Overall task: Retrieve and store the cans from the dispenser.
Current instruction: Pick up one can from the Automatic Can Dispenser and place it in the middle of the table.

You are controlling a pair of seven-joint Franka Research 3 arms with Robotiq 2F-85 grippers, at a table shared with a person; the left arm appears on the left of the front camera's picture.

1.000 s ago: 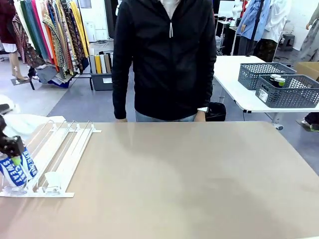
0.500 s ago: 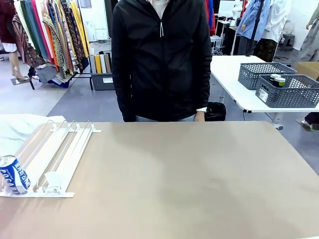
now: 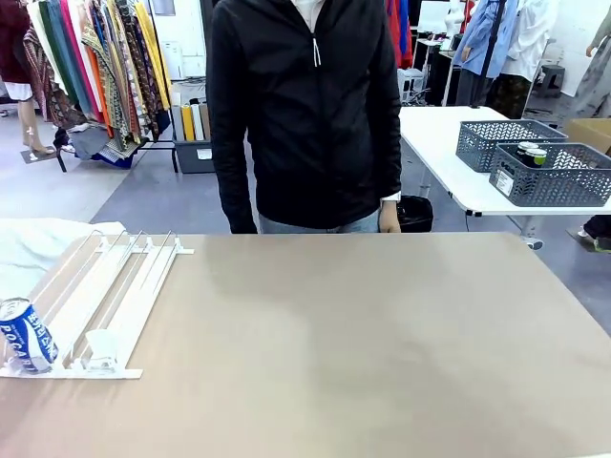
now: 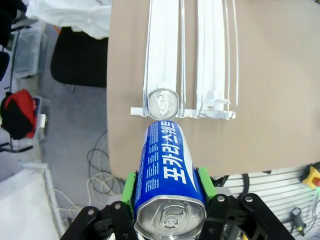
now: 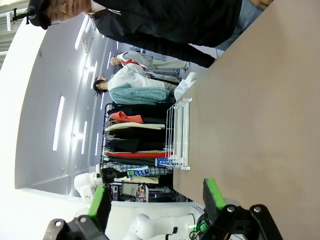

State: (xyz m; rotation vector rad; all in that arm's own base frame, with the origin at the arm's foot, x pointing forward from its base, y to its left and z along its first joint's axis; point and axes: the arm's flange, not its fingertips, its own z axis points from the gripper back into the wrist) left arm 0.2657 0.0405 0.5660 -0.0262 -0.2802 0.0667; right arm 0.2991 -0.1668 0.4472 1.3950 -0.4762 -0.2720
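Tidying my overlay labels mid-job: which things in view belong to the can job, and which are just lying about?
Job: blue can in the left gripper; second blue can at the stopper; dispenser.
Lying about: grey baskets on the far table; white cloth beside the dispenser.

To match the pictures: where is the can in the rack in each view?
Front: can lower left, at the near end of the rack's left lane.
Left wrist: can at centre, just beyond the held can.
Right wrist: can small, just below centre, at the rack's end.
Shared landmark: the rack.
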